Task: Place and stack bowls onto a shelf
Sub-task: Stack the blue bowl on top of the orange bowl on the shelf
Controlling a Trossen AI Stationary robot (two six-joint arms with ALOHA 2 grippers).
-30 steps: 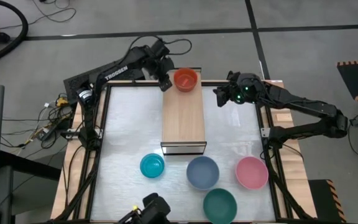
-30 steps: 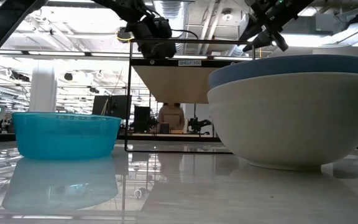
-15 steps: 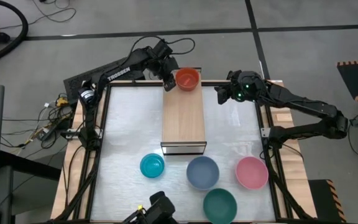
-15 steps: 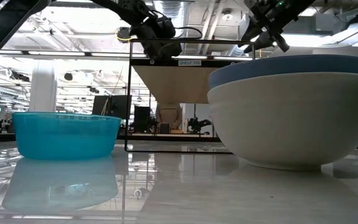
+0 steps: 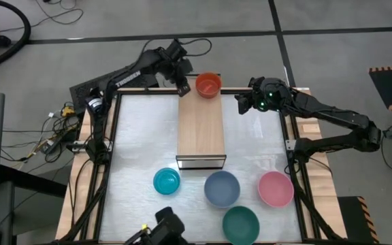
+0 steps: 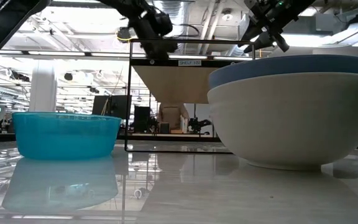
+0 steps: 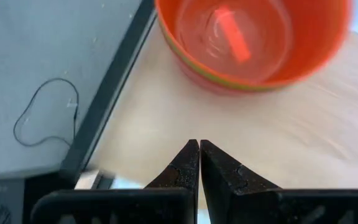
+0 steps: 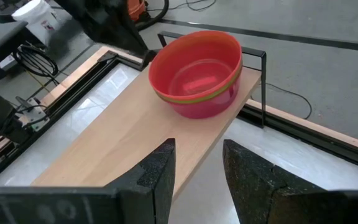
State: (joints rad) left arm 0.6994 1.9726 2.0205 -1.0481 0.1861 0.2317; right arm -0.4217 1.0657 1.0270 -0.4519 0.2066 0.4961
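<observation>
- While a stack of small bowls topped by the red bowl (image 5: 208, 85) sits at the far end of the shelf (image 5: 201, 133), the left gripper (image 5: 180, 86) is seen just beside it, off the shelf's far left corner, with its fingers pressed together and nothing between them.
- From the left wrist view, the red bowl (image 7: 252, 42) is found just ahead of the closed fingertips (image 7: 191, 163), apart from them, with bare light wood of the shelf (image 7: 278, 143) lying between.
- A lime green rim is visible under the red bowl in both wrist views, and a pink bowl is glimpsed beneath that in the right wrist view (image 8: 199, 64).
- The right gripper (image 5: 241, 103) is held to the right of the shelf's far end, well apart from the stack, with its fingers (image 8: 156, 174) spread and empty.
- On the near part of the table (image 5: 141, 136), the cyan bowl (image 5: 167, 181) is placed left of the shelf's front edge, and the grey-blue bowl (image 5: 222, 188) lies just in front of that edge.
- The larger pink bowl (image 5: 275, 188) is set to the right of the grey-blue one, and the dark green bowl (image 5: 241, 224) lies nearest the front, between and below them.
- In the low view, the cyan bowl (image 6: 66, 134) is shown on the left and the grey-blue bowl (image 6: 294, 112) close up on the right, with the shelf (image 6: 176, 83) raised behind them.
</observation>
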